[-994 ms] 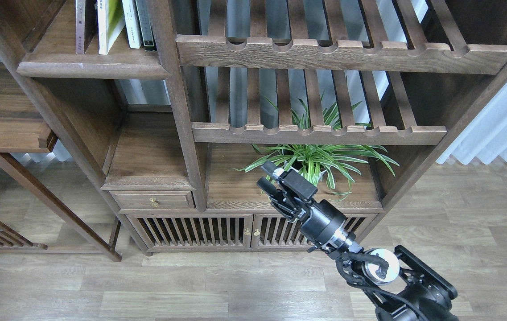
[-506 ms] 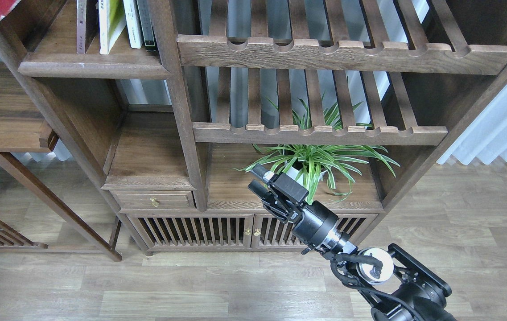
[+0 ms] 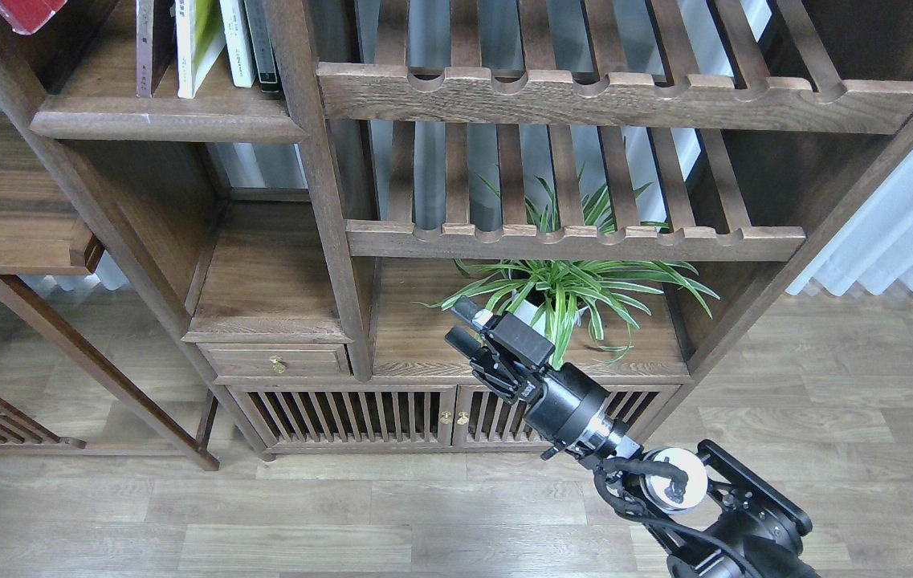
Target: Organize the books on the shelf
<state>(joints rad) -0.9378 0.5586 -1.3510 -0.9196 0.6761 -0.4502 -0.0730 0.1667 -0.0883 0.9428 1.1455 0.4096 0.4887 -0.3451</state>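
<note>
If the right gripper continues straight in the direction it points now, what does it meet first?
Probably the centre post of the cabinet, up and to the left of the right gripper. Depth is unclear, so it may instead pass before it.

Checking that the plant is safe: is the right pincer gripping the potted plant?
No. The right pincer hangs in front of the potted plant with nothing between its fingers.

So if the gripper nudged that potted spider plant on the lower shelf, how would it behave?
The spider plant would probably yield first at its long, thin, arching leaves, which look floppy and would bend aside. Its white pot looks small beneath a wide spray of foliage, so it may be top-heavy and could tip or slide on the smooth wooden board. The pot is mostly hidden, so its weight is unclear.
</note>
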